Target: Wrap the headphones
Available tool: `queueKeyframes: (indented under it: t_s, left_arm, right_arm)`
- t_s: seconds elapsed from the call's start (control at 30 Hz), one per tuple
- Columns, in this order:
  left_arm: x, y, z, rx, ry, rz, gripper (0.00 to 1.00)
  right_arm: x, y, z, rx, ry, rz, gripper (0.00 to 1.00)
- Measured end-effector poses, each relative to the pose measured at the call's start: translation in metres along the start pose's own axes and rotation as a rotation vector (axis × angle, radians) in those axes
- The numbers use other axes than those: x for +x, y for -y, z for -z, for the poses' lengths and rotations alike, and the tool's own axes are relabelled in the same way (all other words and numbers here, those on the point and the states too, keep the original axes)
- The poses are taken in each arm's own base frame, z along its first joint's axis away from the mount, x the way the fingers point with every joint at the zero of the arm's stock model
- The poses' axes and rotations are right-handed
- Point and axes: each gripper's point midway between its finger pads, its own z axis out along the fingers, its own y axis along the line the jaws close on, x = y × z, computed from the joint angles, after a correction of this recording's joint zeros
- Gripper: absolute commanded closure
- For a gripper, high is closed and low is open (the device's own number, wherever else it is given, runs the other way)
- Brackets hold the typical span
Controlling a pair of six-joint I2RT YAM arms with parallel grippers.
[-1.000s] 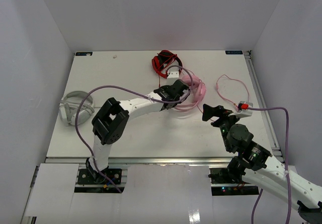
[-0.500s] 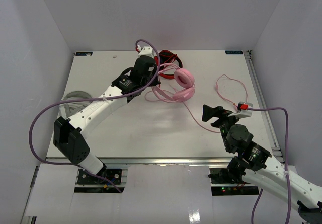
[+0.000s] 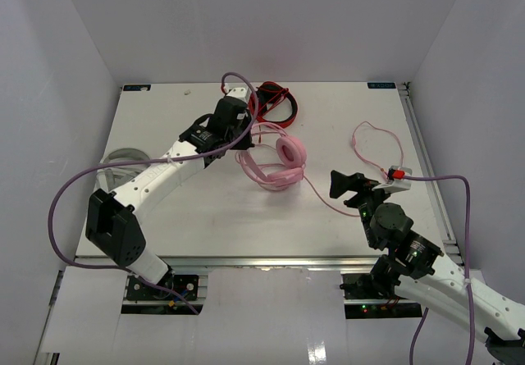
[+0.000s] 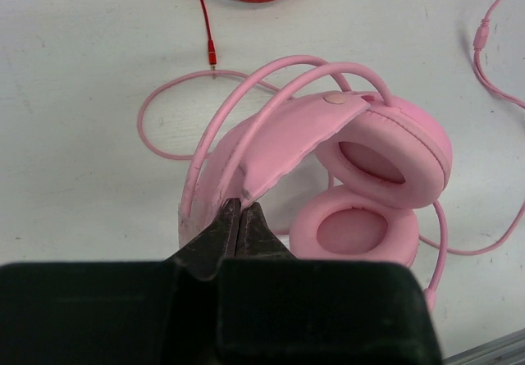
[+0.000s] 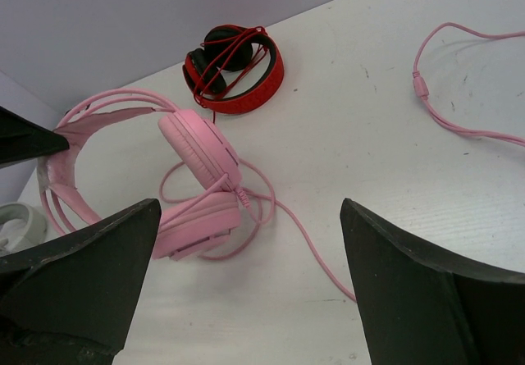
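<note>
The pale pink headphones [image 3: 279, 161] hang over mid-table, ear cups [image 4: 373, 193] toward the right, headband [image 4: 279, 135] toward the left. My left gripper [image 4: 239, 209] is shut on the middle of the headband. The headphones also show in the right wrist view [image 5: 193, 184]. Their thin pink cable [image 3: 373, 139] loops beside the cups and runs right across the table to a long loop [image 5: 459, 94]. My right gripper [image 5: 246, 283] is open and empty, near the front right, apart from the headphones.
Red-and-black headphones [image 3: 272, 102] lie at the back, just behind the pink ones, their red cable end [image 4: 207, 29] near the pink cable loop. Light grey-white headphones [image 3: 123, 172] lie at the left edge. The walls close in on three sides.
My left arm swung from reaching low across the table to arching over the back, and has drawn the pink headphones left and toward the front. The right arm has not moved.
</note>
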Motion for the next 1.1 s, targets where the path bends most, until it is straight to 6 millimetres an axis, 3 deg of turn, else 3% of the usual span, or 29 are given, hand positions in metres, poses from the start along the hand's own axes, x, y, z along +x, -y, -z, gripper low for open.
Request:
queueKeyframes:
  t_s: [0.07,0.17,0.37,0.6,0.7,0.93,1.1]
  left_arm:
    - [-0.001,-0.005,0.002,-0.005,0.001,-0.003,1.00]
    - [-0.006,-0.009,0.013,-0.005,0.019,-0.004,1.00]
    - [-0.026,-0.005,0.051,0.063,0.099,-0.017,1.00]
    - [-0.029,0.024,0.103,0.308,0.160,-0.102,1.00]
    - [-0.030,0.038,0.117,0.405,0.169,-0.138,1.00]
    - [-0.023,0.053,0.122,0.502,0.151,-0.178,1.00]
    - [-0.015,0.051,0.107,0.486,0.113,-0.164,1.00]
  right_arm:
    - [0.001,-0.002,0.000,-0.012,-0.005,0.016,0.00]
    - [0.003,-0.008,0.000,-0.051,-0.014,0.040,0.08]
    - [0.010,-0.023,-0.001,-0.133,-0.042,0.085,0.10]
    - [0.011,-0.027,0.003,-0.187,-0.030,0.075,0.08]
    - [0.007,-0.027,0.006,-0.198,-0.013,0.059,0.09]
    - [-0.001,-0.029,0.009,-0.214,0.012,0.033,0.08]
    - [-0.002,-0.029,0.010,-0.216,0.015,0.029,0.07]
